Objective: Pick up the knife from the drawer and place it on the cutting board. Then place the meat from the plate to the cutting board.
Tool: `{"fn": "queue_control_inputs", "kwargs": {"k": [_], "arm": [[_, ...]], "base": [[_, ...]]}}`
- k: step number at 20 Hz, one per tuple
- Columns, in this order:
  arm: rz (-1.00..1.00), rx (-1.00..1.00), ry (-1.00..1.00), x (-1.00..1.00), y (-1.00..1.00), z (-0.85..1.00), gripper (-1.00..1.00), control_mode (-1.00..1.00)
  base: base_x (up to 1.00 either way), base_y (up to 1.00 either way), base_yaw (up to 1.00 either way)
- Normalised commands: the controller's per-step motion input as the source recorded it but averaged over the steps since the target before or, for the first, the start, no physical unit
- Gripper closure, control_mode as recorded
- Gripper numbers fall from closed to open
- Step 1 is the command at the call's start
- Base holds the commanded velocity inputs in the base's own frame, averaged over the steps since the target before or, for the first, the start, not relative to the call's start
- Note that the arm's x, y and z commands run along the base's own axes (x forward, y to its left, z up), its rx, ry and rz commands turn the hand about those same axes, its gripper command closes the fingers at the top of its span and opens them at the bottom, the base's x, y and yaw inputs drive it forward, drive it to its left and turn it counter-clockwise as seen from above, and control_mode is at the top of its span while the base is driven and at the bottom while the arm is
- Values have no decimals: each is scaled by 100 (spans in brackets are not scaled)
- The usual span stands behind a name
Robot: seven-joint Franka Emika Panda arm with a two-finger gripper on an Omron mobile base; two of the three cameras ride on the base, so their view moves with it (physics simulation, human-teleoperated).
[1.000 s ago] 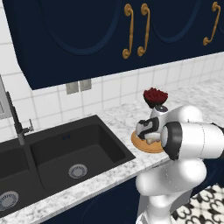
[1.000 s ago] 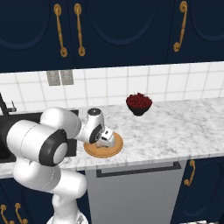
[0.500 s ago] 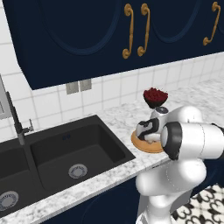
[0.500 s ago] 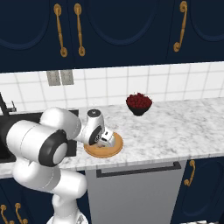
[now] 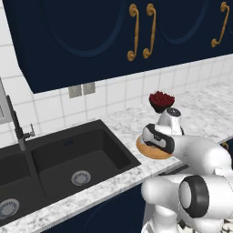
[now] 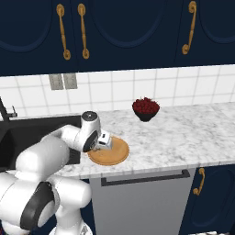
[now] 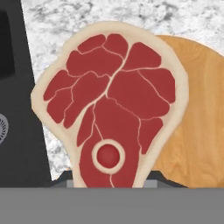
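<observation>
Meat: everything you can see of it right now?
The meat shows in the hand view as a flat raw steak: dark-red lobes split by thin pale seams, a cream fat rim all round, and a round bone ring near its narrow end. It narrows toward the bottom of that view. Behind it lie the round orange-tan wooden plate, speckled marble counter and dark sink. Whether it rests on the plate or is lifted, I cannot tell, but the fingers hold it.

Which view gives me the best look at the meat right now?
The hand view: the meat sits large, right before the camera, over the plate. In both base views the arm's wrist hides it, and I can make out the plate's rim but no meat.
</observation>
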Motion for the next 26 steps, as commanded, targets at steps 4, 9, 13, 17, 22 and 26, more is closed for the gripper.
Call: {"fn": "queue_control_inputs", "kwargs": {"k": [4,9,13,17,22,26], "arm": [[1,-4,29,-45,32,100,100,-100],[0,-3,9,-62,11,28,100,-100],[0,-3,-16,-94,3,22,100,-100],[1,-1,-6,-61,0,2,100,-100],[0,0,0,0,0,0,100,-100],[1,0,0,0,0,0,100,100]], "base": [[0,0,0],[0,0,0],[0,0,0],[0,0,0],[0,0,0],[-4,1,8]]}}
